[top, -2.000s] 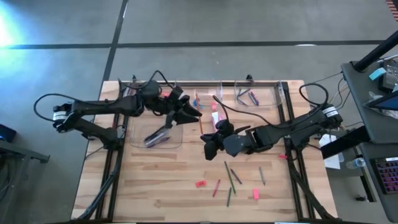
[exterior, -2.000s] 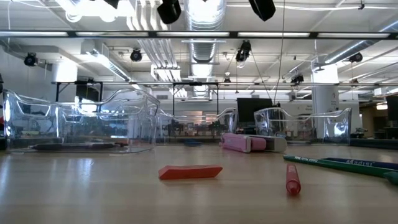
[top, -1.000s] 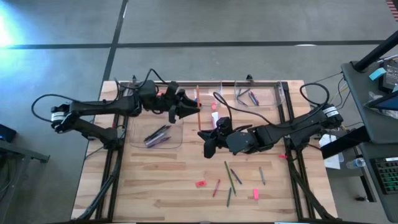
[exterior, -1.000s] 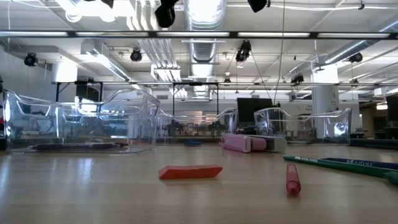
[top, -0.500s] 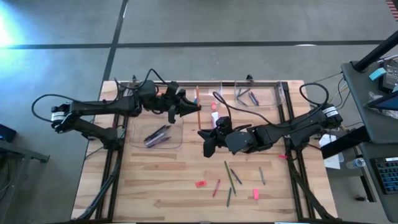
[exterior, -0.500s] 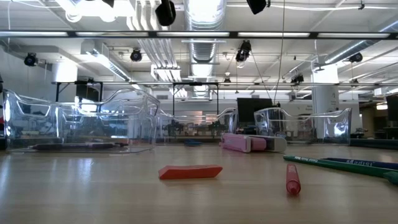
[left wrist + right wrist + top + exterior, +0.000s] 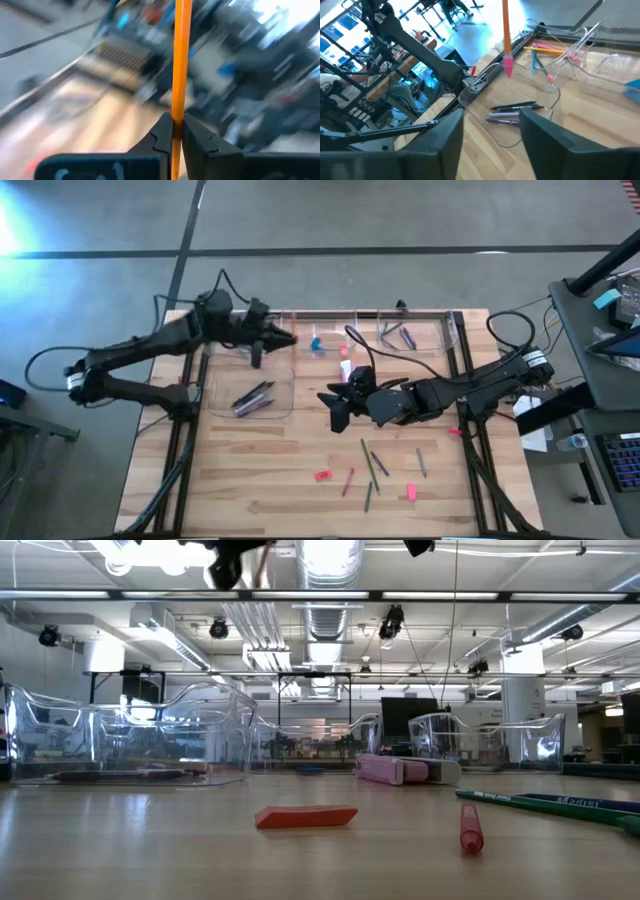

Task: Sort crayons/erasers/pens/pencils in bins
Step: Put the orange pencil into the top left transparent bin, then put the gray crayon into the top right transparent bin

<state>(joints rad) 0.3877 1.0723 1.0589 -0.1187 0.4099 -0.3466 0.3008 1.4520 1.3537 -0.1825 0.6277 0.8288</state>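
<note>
Listing by view, near edge of the table first:
Low view: an orange-red eraser (image 7: 305, 816) lies flat near the table's (image 7: 250, 470) front edge, a red crayon (image 7: 470, 827) just right of it, green pencils (image 7: 545, 806) beyond; this view shows neither gripper's fingers, only dark arm parts at the top.
High view, front: loose sticks (image 7: 372, 468) and pink erasers (image 7: 410, 492) lie scattered toward the front right corner.
Right gripper (image 7: 334, 410): mid-table, holding nothing; the right wrist view alone shows its two fingers (image 7: 447, 142) spread wide apart.
Bins: clear bins (image 7: 250, 395) stand along the far edge; the wide one holds dark pens (image 7: 512, 111); another holds a yellow pencil (image 7: 547, 49).
Left gripper (image 7: 285, 338): raised over the far edge, between the wide bin and its neighbour; the left wrist view alone shows its fingers (image 7: 161, 135) pinched on an orange pencil (image 7: 180, 60); the right wrist view shows that pencil's pink eraser tip hanging down.
Blur: the left wrist view's background is too smeared to read.
</note>
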